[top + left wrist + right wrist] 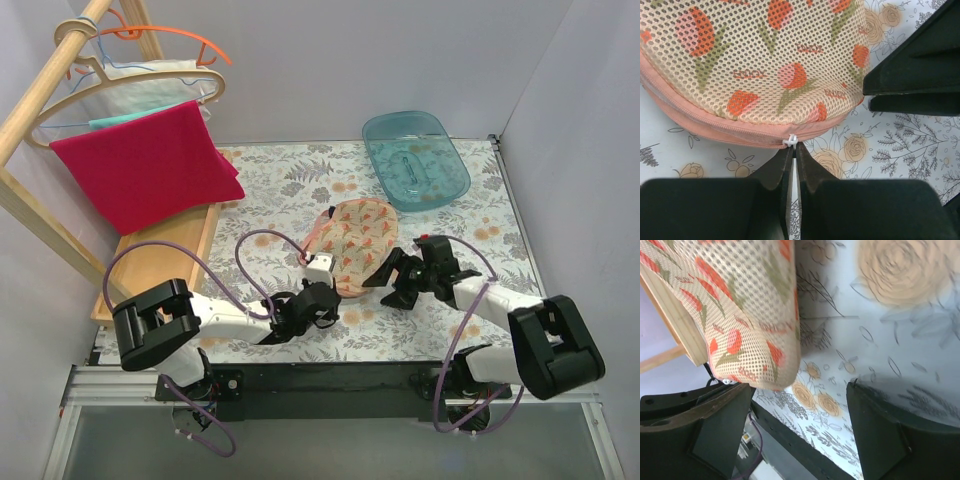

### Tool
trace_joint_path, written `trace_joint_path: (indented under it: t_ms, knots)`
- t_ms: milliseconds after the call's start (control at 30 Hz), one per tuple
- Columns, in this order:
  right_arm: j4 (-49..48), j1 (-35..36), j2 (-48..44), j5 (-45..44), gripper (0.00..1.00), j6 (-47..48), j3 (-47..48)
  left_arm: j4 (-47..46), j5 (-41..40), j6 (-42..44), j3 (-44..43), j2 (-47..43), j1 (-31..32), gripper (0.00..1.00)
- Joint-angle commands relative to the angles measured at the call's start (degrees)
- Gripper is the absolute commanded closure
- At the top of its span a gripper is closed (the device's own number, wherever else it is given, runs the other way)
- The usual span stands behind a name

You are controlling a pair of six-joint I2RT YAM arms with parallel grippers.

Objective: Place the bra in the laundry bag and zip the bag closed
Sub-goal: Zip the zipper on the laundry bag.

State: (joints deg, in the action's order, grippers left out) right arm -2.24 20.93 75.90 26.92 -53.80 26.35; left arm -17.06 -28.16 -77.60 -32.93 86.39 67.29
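The laundry bag [358, 243], a peach mesh pouch with orange-red flowers, lies mid-table with its pink zipper edge [715, 131] toward me. My left gripper [328, 288] is shut on the small white zipper pull [790, 140] at the bag's near edge, its fingertips [785, 157] pinched together under it. My right gripper [390, 282] stands open beside the bag's near right end. In the right wrist view the bag [740, 305] bulges above the left finger [715, 415], with only tablecloth between the fingers. The bra shows in no view.
A translucent teal tub [415, 160] sits at the back right. A red towel [150, 165] hangs on a wooden rack at the left, above a wooden shelf [165, 250]. A right gripper finger [920, 75] shows close by in the left wrist view.
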Motion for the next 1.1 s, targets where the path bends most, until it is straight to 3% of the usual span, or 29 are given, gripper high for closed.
trace_joint_path:
  t_ms: [0, 467, 833, 933, 1067]
  knots:
    - [-1.2, -0.4, -7.6, -5.5, 0.13, -8.1, -4.7, 0.6, 0.8, 0.2, -3.3, 1.0, 0.7, 1.0]
    - [-6.8, -0.4, -20.1, -6.7, 0.1, -21.4, -15.4, 0.2, 3.0, 1.5, -6.5, 3.1, 2.1, 1.0]
    - [-12.3, -0.3, -17.9, -4.0, 0.1, -24.8, -17.4, 0.8, 4.4, 1.7, -8.5, 4.3, 2.1, 1.0]
    - [-18.4, -0.3, -16.5, -4.6, 0.11, -27.3, -18.9, 0.8, 5.0, 1.8, -9.3, 4.8, 2.2, 1.0]
    - [-22.2, -0.3, -11.8, -4.9, 0.18, -27.5, -17.0, 1.2, 6.4, 2.0, -9.9, 4.9, 2.5, 1.0]
